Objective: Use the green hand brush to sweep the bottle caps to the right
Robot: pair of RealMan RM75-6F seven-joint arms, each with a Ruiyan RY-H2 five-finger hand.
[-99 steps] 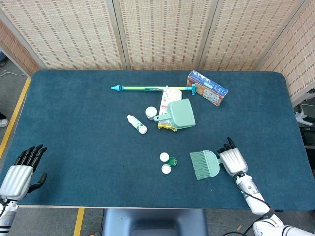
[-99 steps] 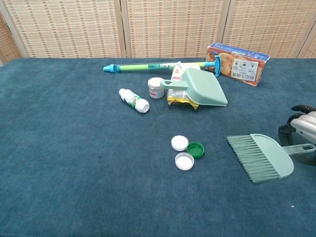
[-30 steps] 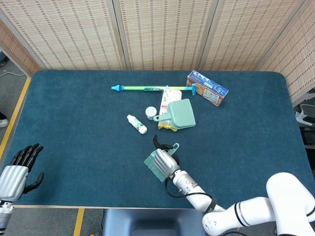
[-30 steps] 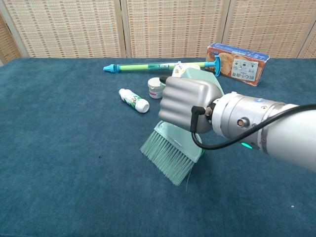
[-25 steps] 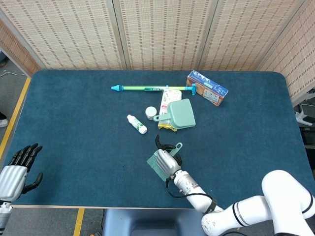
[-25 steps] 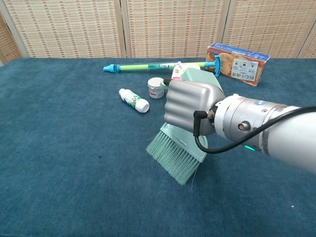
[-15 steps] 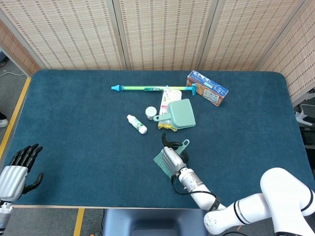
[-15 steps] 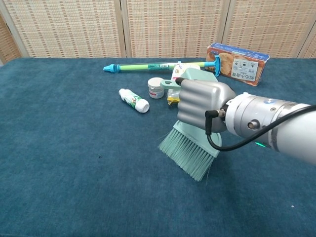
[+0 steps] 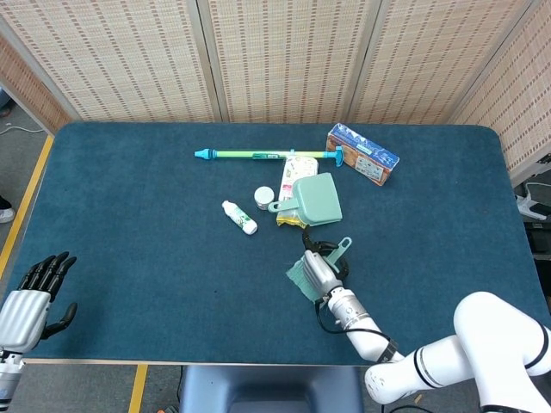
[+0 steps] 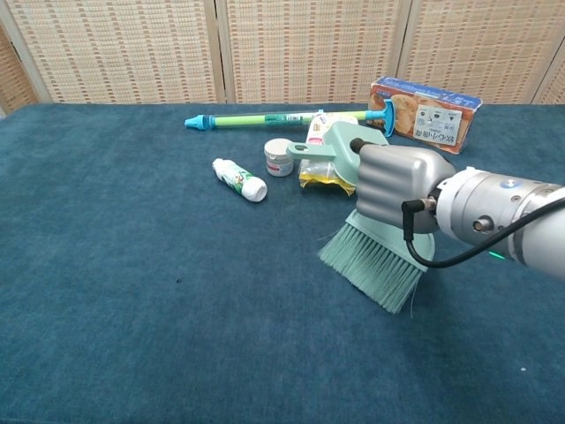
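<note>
Here, the right hand, fingers clamped around the green hand brush, angles its bristles onto the tabletop to push unseen bottle caps rightward.

We saw our right hand gripping the green hand brush, bristles down on the blue table, just in front of the green dustpan. No caps showed.

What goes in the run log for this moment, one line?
right hand: grips green hand brush, bristles down on table | bottle caps: hidden | left hand: open, idle at near-left edge | dustpan: untouched
</note>
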